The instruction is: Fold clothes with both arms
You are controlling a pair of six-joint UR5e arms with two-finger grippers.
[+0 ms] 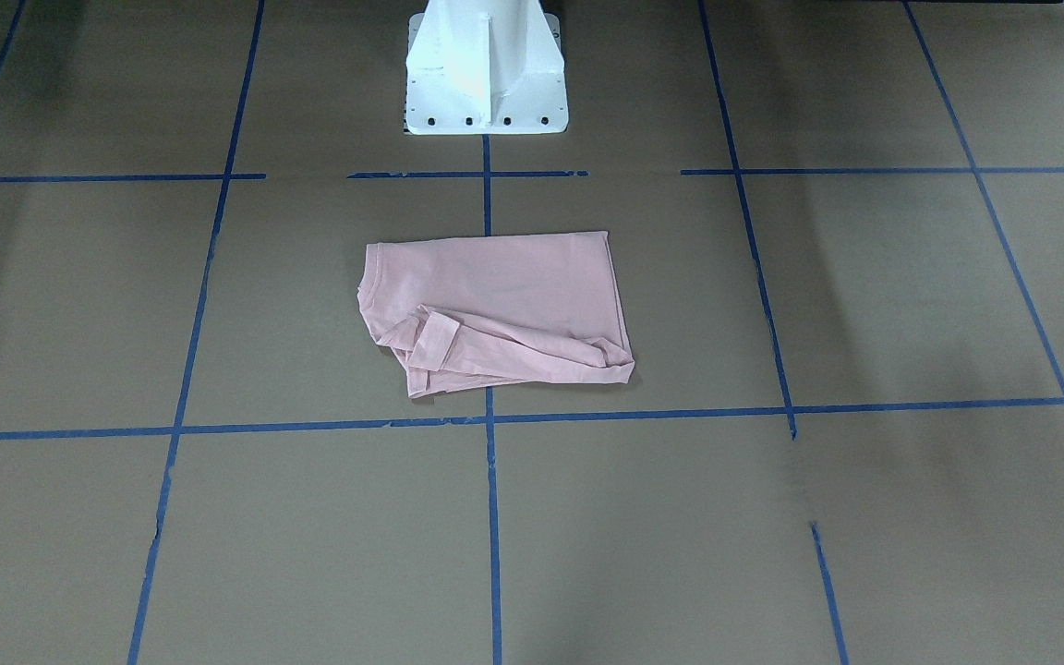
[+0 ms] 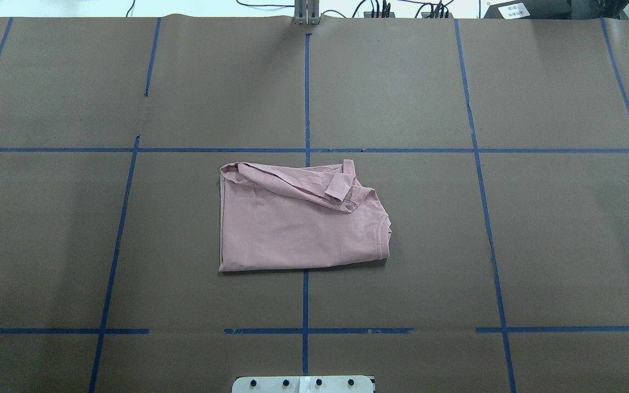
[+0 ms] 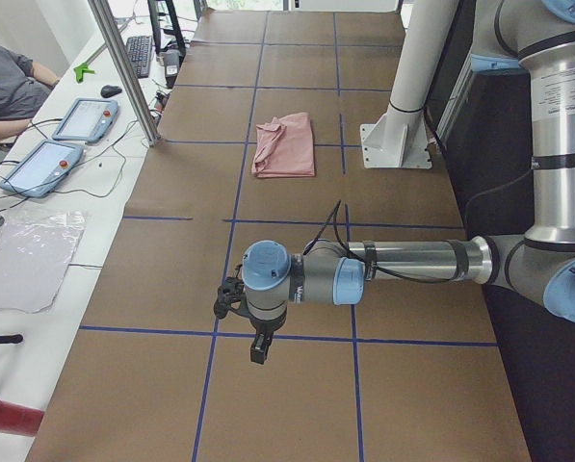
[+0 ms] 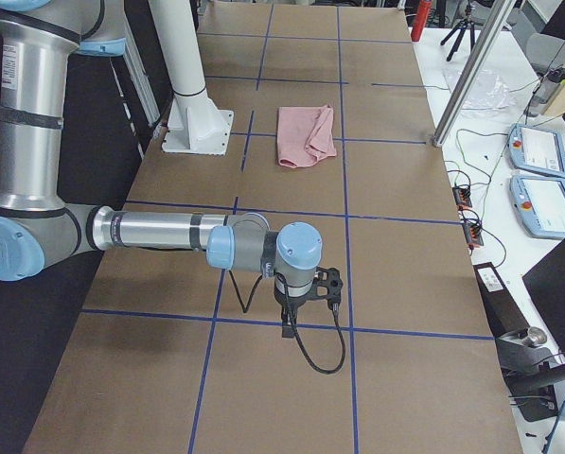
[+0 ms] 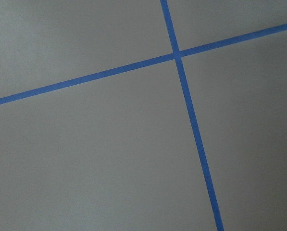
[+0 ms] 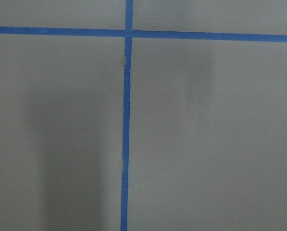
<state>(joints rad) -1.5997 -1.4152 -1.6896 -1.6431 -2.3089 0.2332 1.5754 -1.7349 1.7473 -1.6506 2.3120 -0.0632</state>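
Pink cotton jersey, soft and light: the T-shirt (image 2: 292,229) lies in a rough rectangle at the middle of the bench (image 2: 565,245), across the centre line of blue tape (image 2: 307,82) and just out from the white pedestal (image 1: 486,74). Its print is hidden. It will likely sag, crease and slide on the brown paper, so it wants a pinch at two corners at once. The clean folded edge on the robot's left and the collar (image 2: 386,229) end on its right look like the best holds. The loose sleeve (image 2: 340,188) rumpled along the far edge probably needs tucking flat first.

Both arms hang well away from the cloth. The left arm (image 3: 412,260) and its pincer (image 3: 257,345) are over bare paper near one end of the bench, and the right arm (image 4: 159,230) and its pincer (image 4: 290,323) are near the other. Only the side views show them, so I cannot tell whether either pincer stands wide or narrow. Neither touches the shirt.

Nothing lies between the arms and the shirt. Tablets (image 3: 83,118), cables and a seated person (image 3: 8,87) are off beyond the bench's far edge
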